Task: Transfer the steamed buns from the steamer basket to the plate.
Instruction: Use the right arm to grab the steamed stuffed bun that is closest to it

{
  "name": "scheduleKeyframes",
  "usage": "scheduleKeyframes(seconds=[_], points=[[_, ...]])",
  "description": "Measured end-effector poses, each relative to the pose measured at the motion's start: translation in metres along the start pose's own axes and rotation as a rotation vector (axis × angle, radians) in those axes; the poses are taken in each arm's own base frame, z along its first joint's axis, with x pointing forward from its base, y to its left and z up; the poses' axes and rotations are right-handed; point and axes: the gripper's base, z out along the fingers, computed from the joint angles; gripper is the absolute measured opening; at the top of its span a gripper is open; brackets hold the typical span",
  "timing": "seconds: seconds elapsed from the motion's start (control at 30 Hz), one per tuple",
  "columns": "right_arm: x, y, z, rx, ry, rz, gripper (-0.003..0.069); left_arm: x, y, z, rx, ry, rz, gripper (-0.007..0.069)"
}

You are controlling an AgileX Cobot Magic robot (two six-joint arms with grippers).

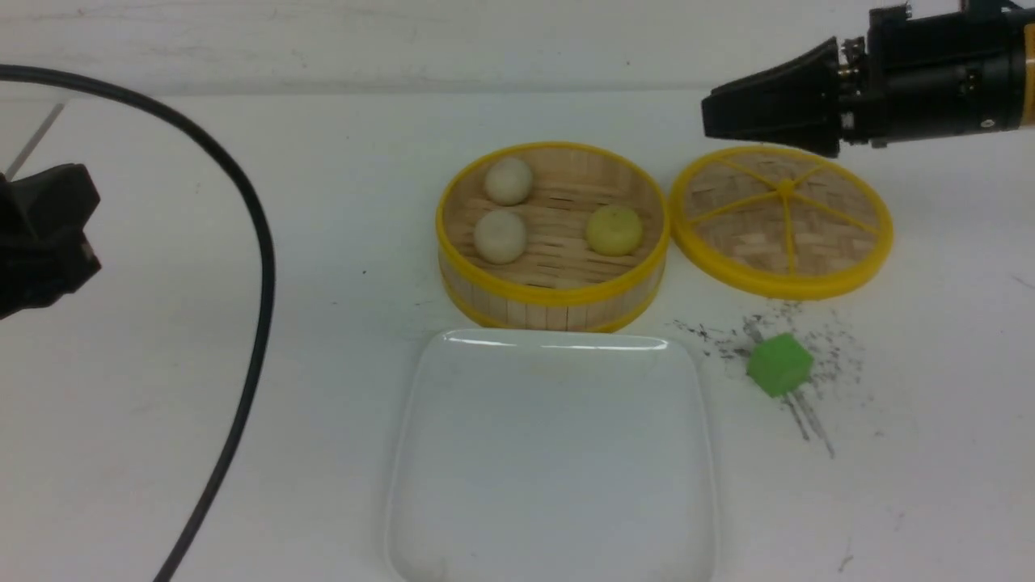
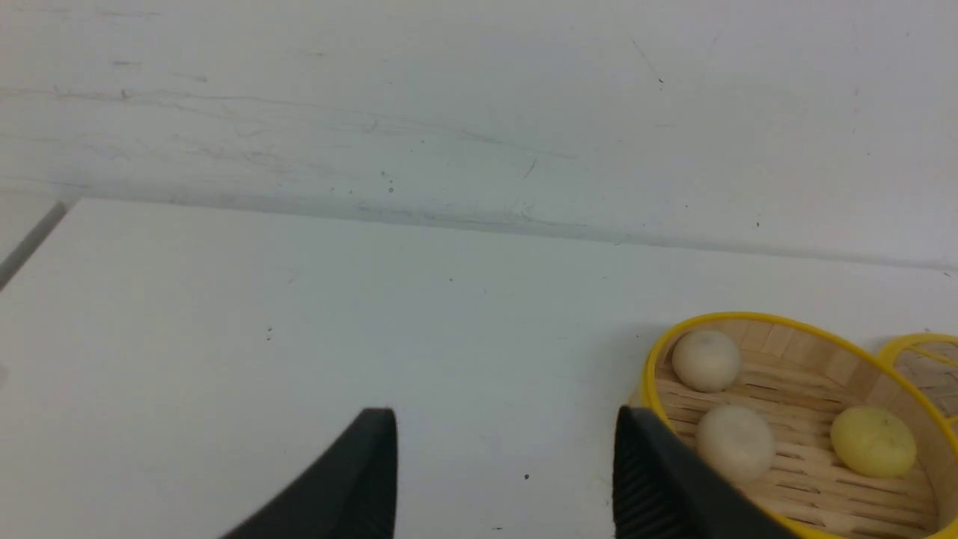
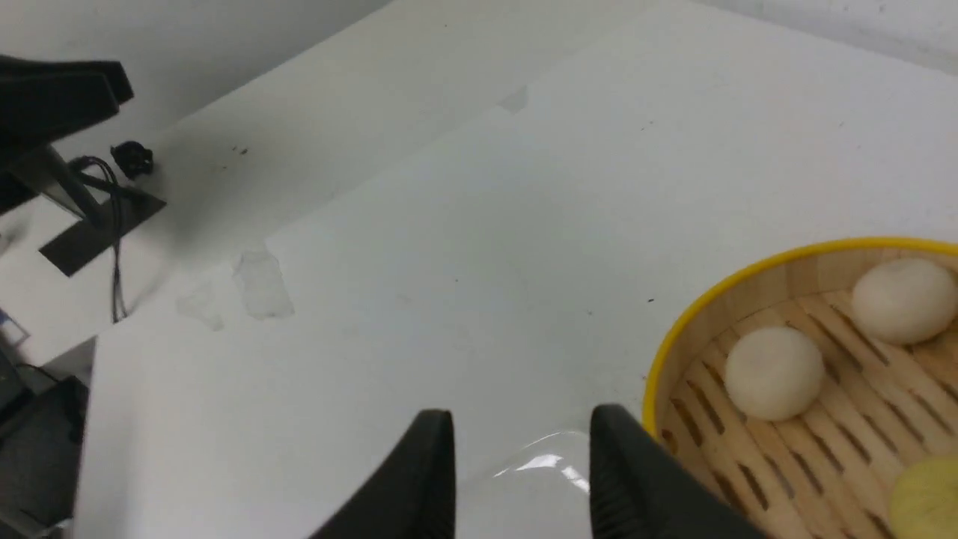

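Two off-white round buns and one pale yellow bun in round bamboo steamer basket, glossy white square plate just beside, left black claw spread open, right black claw parted

Left gripper sits at the far left edge of the front view, mostly out of frame; jaws parted wide in its wrist view, ribbed black fingers visible; right arm reaches in level from the right, held high; right gripper points toward the robot's left; jaws apart, gap narrower than the left's.
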Motion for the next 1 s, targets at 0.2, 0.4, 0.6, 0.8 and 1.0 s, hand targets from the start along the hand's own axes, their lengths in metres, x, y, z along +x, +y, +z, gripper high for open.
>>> scheduleKeyframes(seconds=[0.2, 0.4, 0.6, 0.8, 1.0], points=[[-0.005, -0.028, -0.005, 0.325, -0.027, -0.184, 0.0274, -0.001, 0.001, 0.000, -0.008, -0.015, 0.000, 0.0409], [0.007, -0.052, -0.014, 0.599, 0.081, -0.447, 0.0274, -0.003, 0.002, 0.000, -0.019, -0.034, 0.002, 0.0409], [0.048, -0.066, -0.014, 0.770, 0.269, -0.519, 0.0274, -0.003, 0.002, 0.000, -0.022, -0.038, 0.005, 0.0409], [0.053, -0.074, -0.020, 0.995, 0.250, -0.351, 0.0274, -0.003, 0.002, 0.000, -0.022, -0.038, 0.006, 0.0409], [0.045, -0.065, -0.017, 1.034, 0.187, -0.289, 0.0274, -0.004, 0.002, 0.000, -0.022, -0.039, 0.006, 0.0409]])
